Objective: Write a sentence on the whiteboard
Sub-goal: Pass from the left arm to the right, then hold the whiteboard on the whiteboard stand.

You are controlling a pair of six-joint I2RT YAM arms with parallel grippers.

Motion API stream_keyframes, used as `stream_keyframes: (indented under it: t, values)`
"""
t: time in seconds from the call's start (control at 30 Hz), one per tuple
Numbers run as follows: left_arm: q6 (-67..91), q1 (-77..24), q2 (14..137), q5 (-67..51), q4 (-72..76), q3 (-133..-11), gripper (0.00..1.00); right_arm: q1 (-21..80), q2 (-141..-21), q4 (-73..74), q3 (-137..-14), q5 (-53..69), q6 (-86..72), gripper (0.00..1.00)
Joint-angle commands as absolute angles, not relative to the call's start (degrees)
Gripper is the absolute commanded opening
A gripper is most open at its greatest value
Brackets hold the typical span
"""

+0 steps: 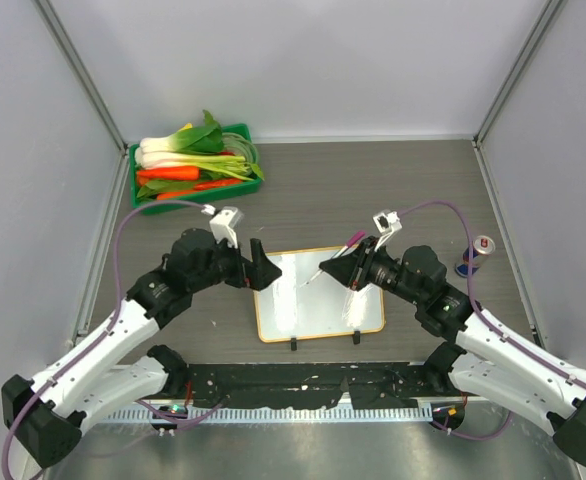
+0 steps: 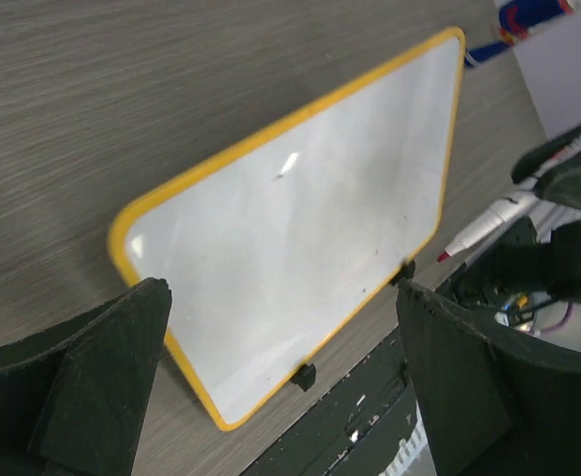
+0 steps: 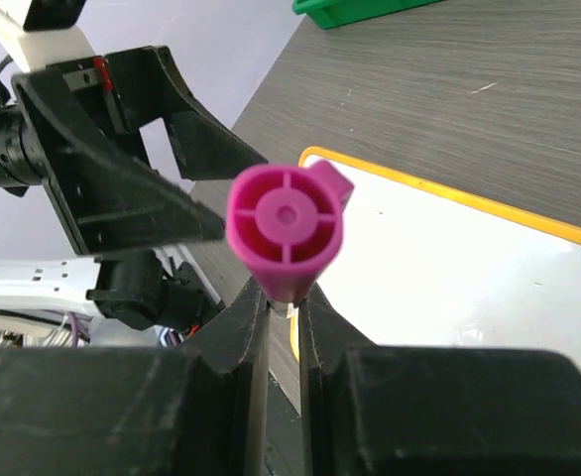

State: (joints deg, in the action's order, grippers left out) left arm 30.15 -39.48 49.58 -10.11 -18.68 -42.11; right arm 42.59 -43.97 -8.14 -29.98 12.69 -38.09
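The whiteboard (image 1: 318, 300) lies flat; right hand (image 3: 283, 302) grips a marker (image 2: 494, 220).

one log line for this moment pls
stage: writing not started | board: no words visible | right claw: shut on marker, tip well above board | left claw: open, at board's left edge
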Motion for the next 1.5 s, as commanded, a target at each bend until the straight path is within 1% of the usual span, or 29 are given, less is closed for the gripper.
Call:
stream_keyframes:
  t: [0.0, 0.23, 0.33, 0.43, 0.83, 1.17, 1.47]
  values:
    - [35.4, -32.8, 46.5, -10.3, -20.5, -41.5, 1.00, 42.7, -42.8, -8.7, -29.9, 8.8, -35.7, 0.01]
    - [40.4, -21.6, 44.3, -17.7, -18.3, -35.8, 1.00, 42.6, -42.4, -8.0, -29.9, 7.6, -34.5, 0.01]
    - [44.2, -17.9, 44.5, -25.3, -11.6, -31.6, 1.00, 42.7, -42.3, -7.6, -29.9, 7.4, -34.5, 0.01]
    - [45.9, -15.7, 45.0, -27.5, -9.0, -28.7, 1.00, 42.7, -42.0, -7.5, -29.9, 7.4, -34.2, 0.01]
    - [46.9, -13.1, 43.8, -31.6, -4.0, -23.1, 1.00, 42.6, -42.3, -8.3, -29.6, 7.5, -33.9, 0.01]
    - [47.4, -12.8, 43.7, -33.4, -1.5, -21.9, 0.99, 42.7, -43.1, -9.5, -29.6, 7.8, -34.2, 0.01]
    - [50.7, -12.8, 45.0, -36.0, 8.1, -17.5, 1.00, 42.7, -43.7, -10.3, -29.7, 8.1, -34.1, 0.00]
